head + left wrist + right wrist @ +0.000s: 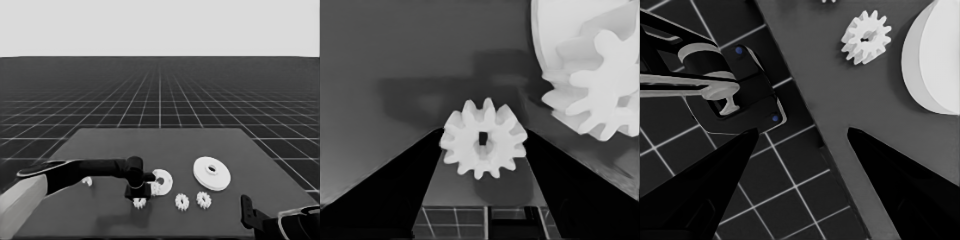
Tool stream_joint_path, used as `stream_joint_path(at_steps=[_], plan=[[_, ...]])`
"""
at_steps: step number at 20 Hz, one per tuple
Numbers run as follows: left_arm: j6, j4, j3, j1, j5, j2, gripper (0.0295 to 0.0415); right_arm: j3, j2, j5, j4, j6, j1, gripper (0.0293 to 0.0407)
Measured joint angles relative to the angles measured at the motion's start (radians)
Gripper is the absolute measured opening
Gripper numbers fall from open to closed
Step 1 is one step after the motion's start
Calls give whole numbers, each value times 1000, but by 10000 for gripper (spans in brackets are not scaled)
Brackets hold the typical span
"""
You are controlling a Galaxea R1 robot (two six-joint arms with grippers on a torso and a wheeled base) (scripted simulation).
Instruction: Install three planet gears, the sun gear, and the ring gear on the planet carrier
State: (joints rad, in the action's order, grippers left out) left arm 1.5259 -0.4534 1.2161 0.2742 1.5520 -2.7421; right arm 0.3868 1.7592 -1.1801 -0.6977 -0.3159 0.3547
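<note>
At the near right corner of the table [165, 140] the right gripper [246, 210] is seen, parked. In the right wrist view its two fingers [890, 170] are spread wide apart and nothing is held between them; one half of the view is over the floor grid, the other over the table corner.

One small gear is held in the left gripper, raised off the table; along the near side of the table lie a second gear [182, 201] to its right, and a third gear [203, 199] just beside the second. In the left wrist view the first gear [483, 138] is seen between the two dark fingers [395, 190], which are closed on it from both sides, and a shadow is seen on the table under the gear.

A little farther, the smaller round part [163, 180] is found just right of the left gripper, with a fourth gear [154, 189] at its near edge. In the left wrist view this gear [602, 85] is seen overlapping the part.

The thin white piece [87, 181] is lying beside the left arm, at the table's left.

Farther and to the right, the larger round part [212, 173] is resting flat, apart from the others.
</note>
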Motion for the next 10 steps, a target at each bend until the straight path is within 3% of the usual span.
stream_joint_path(at_steps=[8, 10], plan=[[0, 0, 0, 0, 0, 0, 312, 0, 0, 0, 0, 0, 0, 385], [81, 146, -110, -144, 39, 20, 312, 0, 0, 0, 0, 0, 0, 385]])
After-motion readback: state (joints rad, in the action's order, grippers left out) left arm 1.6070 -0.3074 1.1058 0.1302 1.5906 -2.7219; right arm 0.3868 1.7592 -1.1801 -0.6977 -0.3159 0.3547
